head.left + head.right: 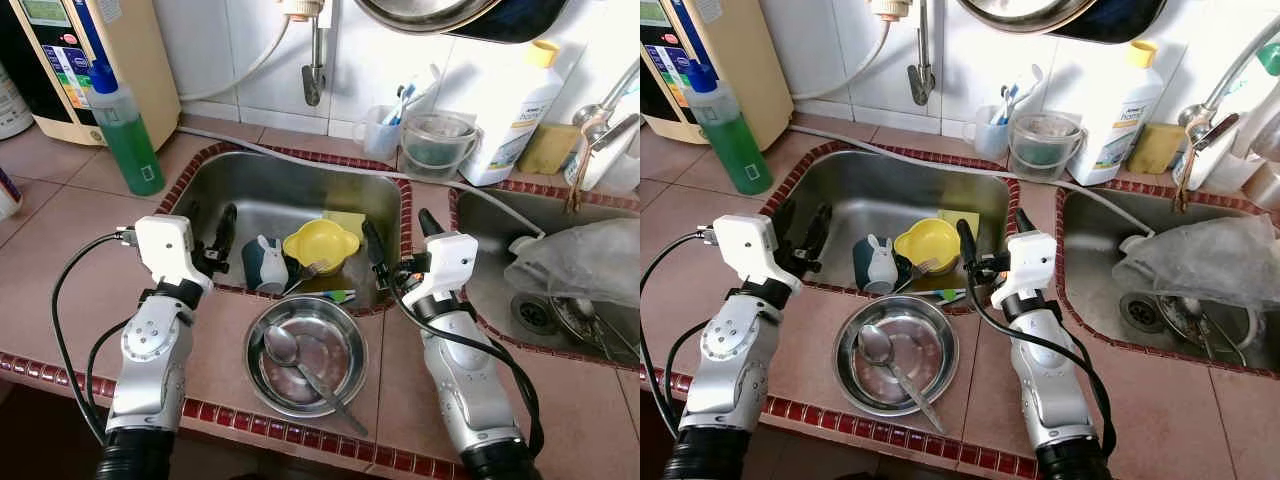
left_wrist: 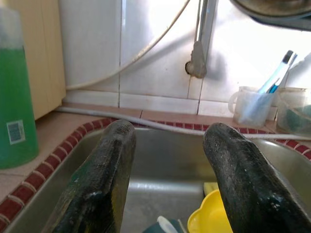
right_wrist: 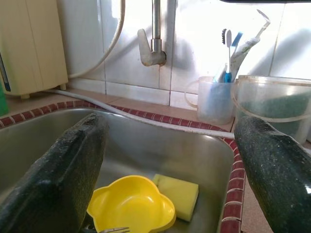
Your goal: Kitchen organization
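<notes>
We hover both empty, open grippers, left and right, over sink, presumably to reach the dishes.

A home kitchen: a tiled counter edged in red trim holds 2 steel sinks side by side, with a tap on the white wall tiles at top centre. A green detergent bottle stands at upper left, a cup of toothbrushes at upper centre, and a yellow bowl and sponge lie in the basin.
</notes>
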